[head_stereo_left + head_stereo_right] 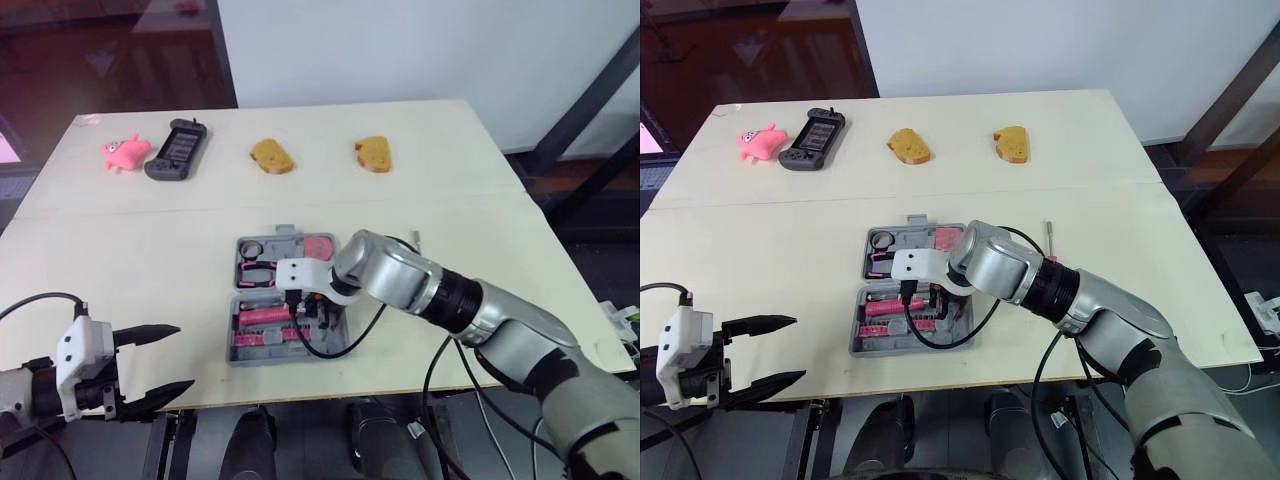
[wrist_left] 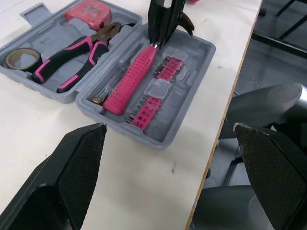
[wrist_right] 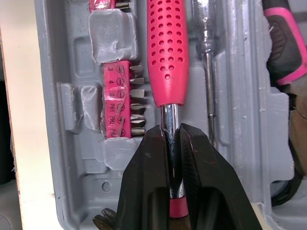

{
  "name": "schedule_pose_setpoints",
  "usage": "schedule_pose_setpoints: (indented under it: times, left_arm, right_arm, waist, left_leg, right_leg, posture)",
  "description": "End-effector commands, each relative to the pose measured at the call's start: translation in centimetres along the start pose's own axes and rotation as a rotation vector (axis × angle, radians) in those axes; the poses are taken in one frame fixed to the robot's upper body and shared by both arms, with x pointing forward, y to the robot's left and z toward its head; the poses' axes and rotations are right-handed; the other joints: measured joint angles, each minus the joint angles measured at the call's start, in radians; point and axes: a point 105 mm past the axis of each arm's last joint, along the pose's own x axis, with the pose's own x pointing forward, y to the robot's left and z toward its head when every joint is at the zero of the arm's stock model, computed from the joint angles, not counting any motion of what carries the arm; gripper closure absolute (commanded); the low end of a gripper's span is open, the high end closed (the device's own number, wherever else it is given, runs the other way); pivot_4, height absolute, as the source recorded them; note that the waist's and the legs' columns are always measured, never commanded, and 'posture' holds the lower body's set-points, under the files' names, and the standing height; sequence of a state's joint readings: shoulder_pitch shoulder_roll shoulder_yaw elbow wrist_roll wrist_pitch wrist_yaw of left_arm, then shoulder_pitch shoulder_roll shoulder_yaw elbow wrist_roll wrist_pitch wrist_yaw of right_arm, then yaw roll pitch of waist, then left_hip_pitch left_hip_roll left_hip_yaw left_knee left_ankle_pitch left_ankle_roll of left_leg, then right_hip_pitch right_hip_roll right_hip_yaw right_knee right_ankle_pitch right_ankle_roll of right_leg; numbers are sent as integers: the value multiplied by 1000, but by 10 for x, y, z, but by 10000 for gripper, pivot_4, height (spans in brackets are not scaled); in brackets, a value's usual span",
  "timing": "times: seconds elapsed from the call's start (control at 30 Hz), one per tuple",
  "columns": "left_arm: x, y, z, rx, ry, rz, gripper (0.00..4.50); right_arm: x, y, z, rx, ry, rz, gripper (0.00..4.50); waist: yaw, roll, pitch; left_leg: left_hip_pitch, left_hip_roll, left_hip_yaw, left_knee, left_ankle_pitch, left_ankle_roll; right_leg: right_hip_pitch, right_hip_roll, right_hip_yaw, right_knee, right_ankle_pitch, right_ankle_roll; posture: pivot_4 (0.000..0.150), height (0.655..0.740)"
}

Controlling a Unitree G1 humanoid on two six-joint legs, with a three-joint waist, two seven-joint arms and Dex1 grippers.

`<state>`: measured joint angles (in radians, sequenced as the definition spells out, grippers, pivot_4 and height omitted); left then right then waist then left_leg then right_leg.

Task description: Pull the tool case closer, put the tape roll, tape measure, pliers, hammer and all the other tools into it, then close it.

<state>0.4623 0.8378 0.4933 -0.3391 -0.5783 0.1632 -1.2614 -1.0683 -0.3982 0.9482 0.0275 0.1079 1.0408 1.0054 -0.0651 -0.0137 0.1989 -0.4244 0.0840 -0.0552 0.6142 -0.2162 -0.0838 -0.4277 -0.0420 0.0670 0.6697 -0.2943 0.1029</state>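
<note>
The grey tool case (image 1: 232, 352) lies open near the table's front edge. In its lid half are the tape roll (image 2: 20, 58), the pink-handled pliers (image 2: 76, 60) and the red tape measure (image 2: 88, 10). The hammer (image 3: 165, 52) lies in the other half beside a strip of bits (image 3: 120, 100) and a slim screwdriver (image 3: 207, 62). My right gripper (image 3: 171, 143) is shut on the hammer's steel shaft just below the pink grip. My left gripper (image 1: 185, 356) hovers open off the table's front edge, left of the case, holding nothing.
A thin metal tool (image 1: 1047, 238) lies on the table just right of the case. Along the far side sit a pink toy (image 1: 124, 152), a dark handheld game console (image 1: 178, 149) and two bread pieces (image 1: 272, 156) (image 1: 373, 154).
</note>
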Motion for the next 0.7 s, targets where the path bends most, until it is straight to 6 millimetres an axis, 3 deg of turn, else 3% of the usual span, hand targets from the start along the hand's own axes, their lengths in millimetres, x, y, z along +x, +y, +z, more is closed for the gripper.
schedule_pose_setpoints:
  times: [0.03, 0.7]
  left_arm:
    - [-4, 2, 7, 47, -1, 16, 0]
    - [-1, 0, 6, 41, 9, 18, 0]
  right_arm:
    - [-3, 2, 11, -48, -20, 10, 44166]
    - [9, 0, 24, -24, -44, 9, 44166]
  waist:
    - [-3, 0, 0]
    - [-5, 0, 0]
  left_leg:
    - [0, 0, 0, 0, 0, 0]
    - [0, 0, 0, 0, 0, 0]
  right_leg:
    - [0, 0, 0, 0, 0, 0]
    - [0, 0, 0, 1, 0, 1]
  posture:
    - [1500, 7400]
    - [1500, 7400]
